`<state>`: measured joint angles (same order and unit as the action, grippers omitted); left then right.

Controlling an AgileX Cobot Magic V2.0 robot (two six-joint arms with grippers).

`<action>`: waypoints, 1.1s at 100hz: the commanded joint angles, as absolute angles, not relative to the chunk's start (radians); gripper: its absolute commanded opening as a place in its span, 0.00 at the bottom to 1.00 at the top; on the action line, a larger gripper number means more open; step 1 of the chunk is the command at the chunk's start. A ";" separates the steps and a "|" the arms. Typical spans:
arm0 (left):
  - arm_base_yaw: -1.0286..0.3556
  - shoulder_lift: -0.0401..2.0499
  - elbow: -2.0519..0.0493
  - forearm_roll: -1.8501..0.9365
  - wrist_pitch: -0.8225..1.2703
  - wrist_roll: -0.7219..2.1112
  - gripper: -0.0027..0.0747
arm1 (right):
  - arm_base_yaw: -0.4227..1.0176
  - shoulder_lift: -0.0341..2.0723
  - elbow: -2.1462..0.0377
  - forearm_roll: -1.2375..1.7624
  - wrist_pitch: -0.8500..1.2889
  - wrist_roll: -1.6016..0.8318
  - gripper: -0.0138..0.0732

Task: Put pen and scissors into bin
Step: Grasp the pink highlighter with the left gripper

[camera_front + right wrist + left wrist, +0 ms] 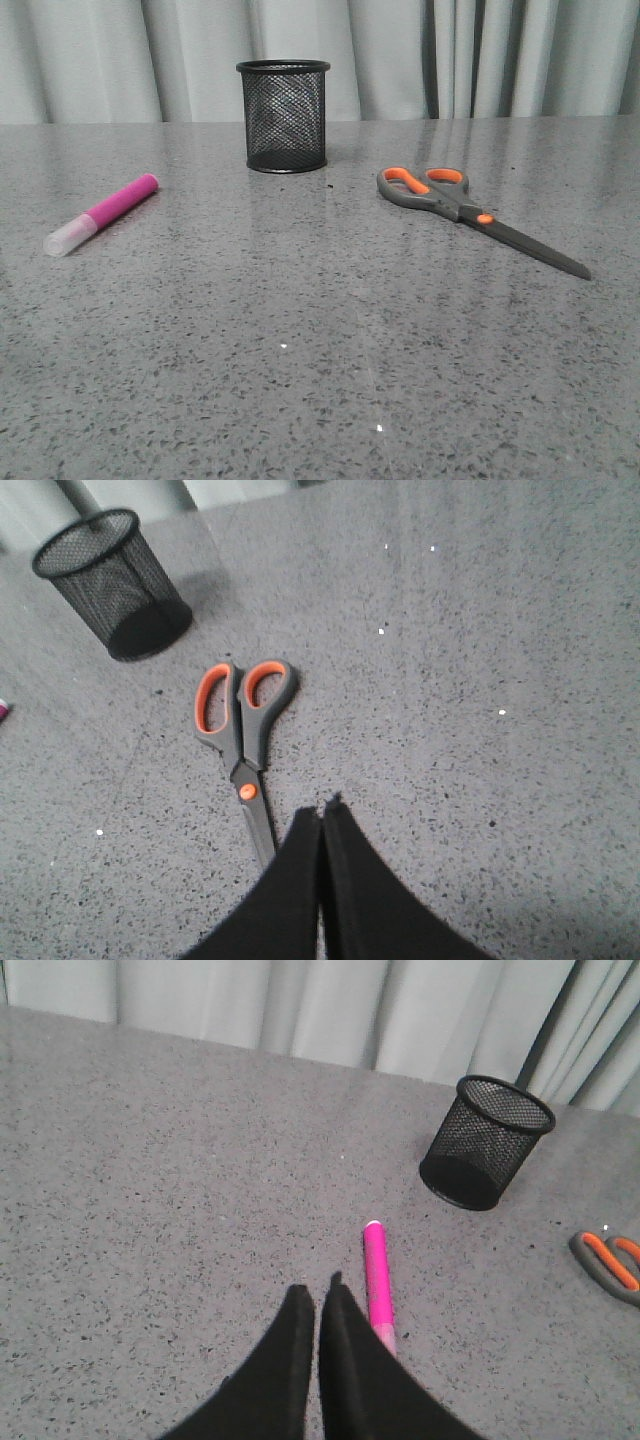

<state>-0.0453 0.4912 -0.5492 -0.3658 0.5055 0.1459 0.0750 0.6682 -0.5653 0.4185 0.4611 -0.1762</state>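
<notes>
Left gripper (pixel 318 1295) first: its jaws are pressed together, black tips meeting with only a thin seam between them, pinching nothing, hanging above the bench (pixel 180 1190). Just beside those tips lies the pen (pixel 378 1288), flat on the grey speckled surface, its magenta body running away from the gripper toward the bin (pixel 486 1142); the capped end slips out of sight behind the fingers. Off at the edge of that view, the orange-lined handles of the scissors (pixel 612 1264) peek in.

Over to the right gripper (pixel 322 818): same story, jaws pressed together and holding nothing. The scissors lie flat on the bench right beside the tips, blades closed, the blade end disappearing under the fingers, orange pivot dot showing, handles pointing toward the bin.

From the front view, neither arm shows. The bin stands upright near the back of the bench, in front of the pale curtain (pixel 500 55), and looks empty through its mesh. The pen rests well to its left, whitish cap toward the camera. The scissors rest to its right, handles nearer the bin, blades angling away toward the right front.
</notes>
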 commanded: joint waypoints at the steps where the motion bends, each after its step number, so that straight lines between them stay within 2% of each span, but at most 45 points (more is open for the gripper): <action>1: -0.055 0.556 -0.608 -0.389 0.466 0.155 0.01 | 0.067 0.732 -0.640 0.416 0.434 -0.205 0.13; 6: -0.060 0.588 -0.619 -0.399 0.466 0.155 0.02 | 0.067 0.759 -0.658 0.416 0.452 -0.207 0.19; 13: -0.073 0.627 -0.634 -0.408 0.466 0.178 0.08 | 0.067 0.791 -0.677 0.416 0.477 -0.209 0.34; 23: -0.098 0.681 -0.657 -0.444 0.466 0.231 0.23 | 0.067 0.819 -0.693 0.416 0.492 -0.209 0.64; 30: -0.117 0.719 -0.674 -0.453 0.466 0.235 0.34 | 0.067 0.827 -0.698 0.416 0.492 -0.209 0.75; 35: -0.132 0.748 -0.686 -0.453 0.466 0.235 0.43 | 0.067 0.827 -0.698 0.416 0.492 -0.209 0.76; 43: -0.159 0.795 -0.708 -0.453 0.470 0.237 0.48 | 0.067 0.827 -0.698 0.416 0.492 -0.209 0.75; 63: -0.249 0.958 -0.799 -0.446 0.510 0.371 0.48 | 0.067 0.827 -0.698 0.416 0.488 -0.235 0.75; 84: -0.338 1.166 -0.904 -0.339 0.519 0.373 0.48 | 0.067 0.827 -0.698 0.416 0.488 -0.257 0.75; 110: -0.344 1.406 -1.025 -0.294 0.519 0.373 0.48 | 0.067 0.827 -0.698 0.416 0.488 -0.271 0.75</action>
<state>-0.3342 1.3647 -0.9593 -0.2948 0.5645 0.3726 0.0750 0.8282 -0.6618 0.4140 0.5395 -0.2560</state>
